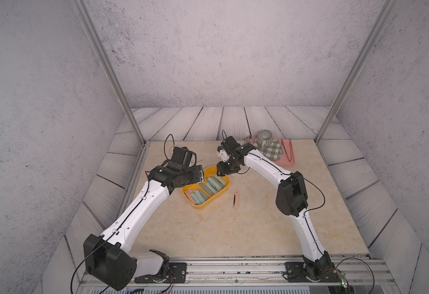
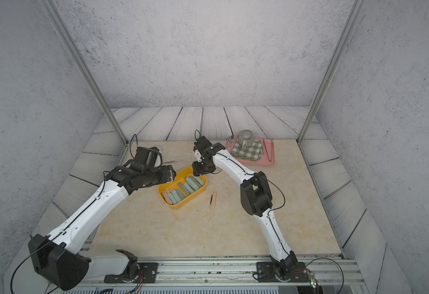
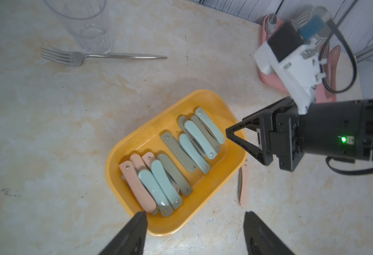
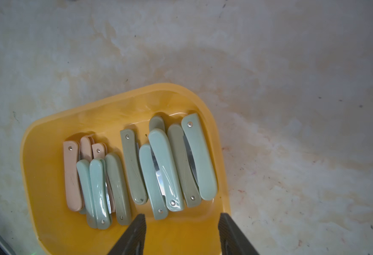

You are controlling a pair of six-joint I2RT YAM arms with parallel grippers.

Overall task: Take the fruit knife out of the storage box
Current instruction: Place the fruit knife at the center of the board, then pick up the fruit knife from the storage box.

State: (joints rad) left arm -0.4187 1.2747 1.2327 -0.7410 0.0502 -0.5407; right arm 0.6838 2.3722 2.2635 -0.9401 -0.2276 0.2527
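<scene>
Storage box point(image 4: 119, 97) is right under me, packed with folded fruit knives point(image 4: 162, 172) lying side by side, and every long axis runs across the box's short width. Salmon-pink handles sit at the end nearer my bases, sage and mint-green ones at the far end. My right gripper point(image 4: 182, 220) hovers over that far end, fingers spread and empty, with the green handles' riveted ends just ahead of the tips. I'd call this the nearer arm for a green one. The gap between my fingers lies across the handles, so a straight drop should straddle one by its width. But they overlap and touch, so catching two is the risk, and the box wall is close. My left gripper point(image 3: 195, 214) is spread wide too, holding nothing, above the box's rim on my left side. One salmon-pink knife point(image 1: 236, 199) lies on the table point(image 1: 233, 229) just beside the box on my right arm's side, already out. Past the box on the left are a fork point(image 3: 106, 56) and a clear glass point(image 3: 88, 26). A pink tray point(image 1: 288, 160) with striped cup point(image 1: 264, 138), checked cloth point(image 1: 271, 150) and tongs point(image 1: 288, 150) sits well apart, out of my way.
</scene>
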